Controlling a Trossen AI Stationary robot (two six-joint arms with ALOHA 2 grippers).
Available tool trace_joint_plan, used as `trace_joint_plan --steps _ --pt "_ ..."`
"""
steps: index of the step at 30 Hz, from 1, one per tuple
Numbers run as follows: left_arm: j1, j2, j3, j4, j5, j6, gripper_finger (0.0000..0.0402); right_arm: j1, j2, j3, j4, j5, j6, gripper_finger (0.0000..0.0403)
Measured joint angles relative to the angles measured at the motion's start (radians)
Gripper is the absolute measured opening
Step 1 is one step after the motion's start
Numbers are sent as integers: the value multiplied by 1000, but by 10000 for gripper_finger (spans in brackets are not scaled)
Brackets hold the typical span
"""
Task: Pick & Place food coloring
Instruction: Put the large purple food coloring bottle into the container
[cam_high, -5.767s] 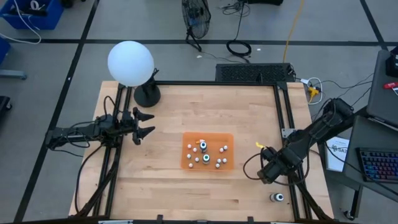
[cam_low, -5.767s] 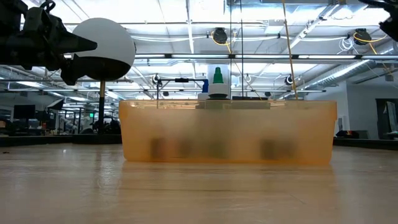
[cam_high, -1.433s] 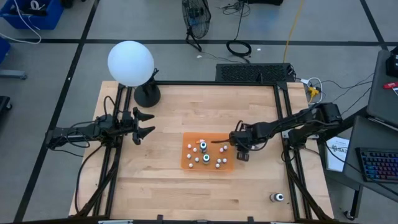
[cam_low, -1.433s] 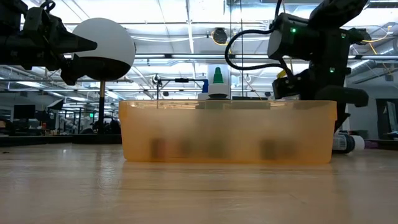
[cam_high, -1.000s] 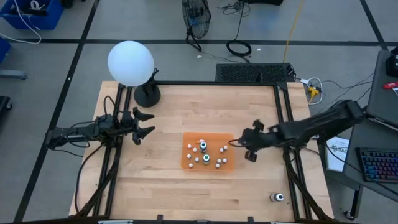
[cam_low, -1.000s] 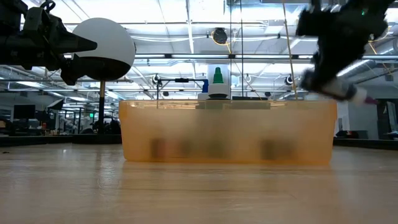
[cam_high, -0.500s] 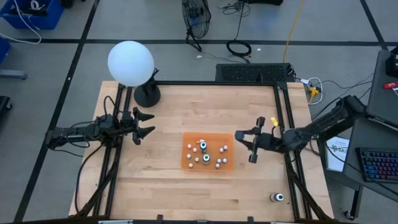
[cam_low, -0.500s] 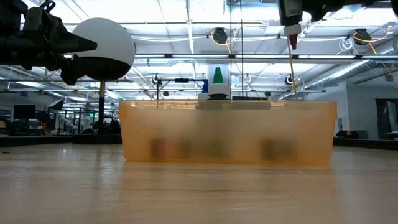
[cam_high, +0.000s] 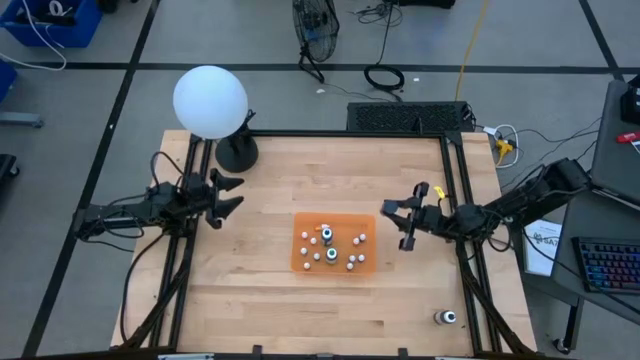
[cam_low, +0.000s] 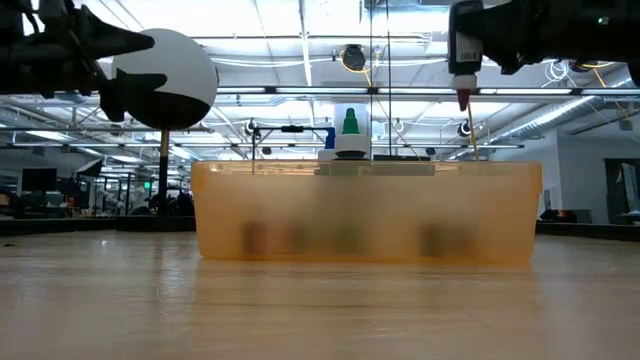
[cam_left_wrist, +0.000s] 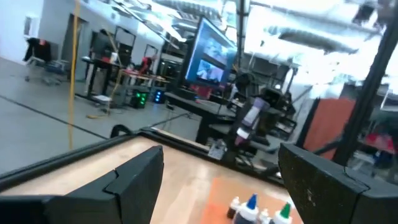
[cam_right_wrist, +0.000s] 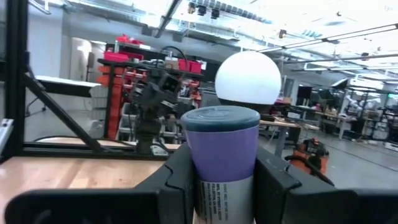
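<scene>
Right claw hovered above the table, just beside the orange tray's right edge, clenched on one food coloring bottle. Showed a purple base between the dark fingers in the right wrist view; pointed its red tip downward in the low view, well above the tray rim. Remaining bottles stood upright inside the tray, white-capped, one green-tipped bottle rising above the tray wall. One further bottle lay apart near the table's front right corner. Left claw waited over the table's left side, fingers spread wide and holding nothing, close to the white globe on its black base.
</scene>
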Motion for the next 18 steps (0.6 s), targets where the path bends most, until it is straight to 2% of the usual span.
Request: trace_joint_plan --steps 5,10,15,18 --pt "0 0 0 -22 2 139 310 -15 6 -11 -5 -1 1 94" --pt "0 0 0 -30 0 146 310 -29 5 -30 -14 -1 15 94" --pt "0 0 0 -34 -70 183 310 -48 6 -74 -10 -1 28 94" --pt "0 1 0 -39 -70 186 310 -60 5 -100 2 -1 28 94"
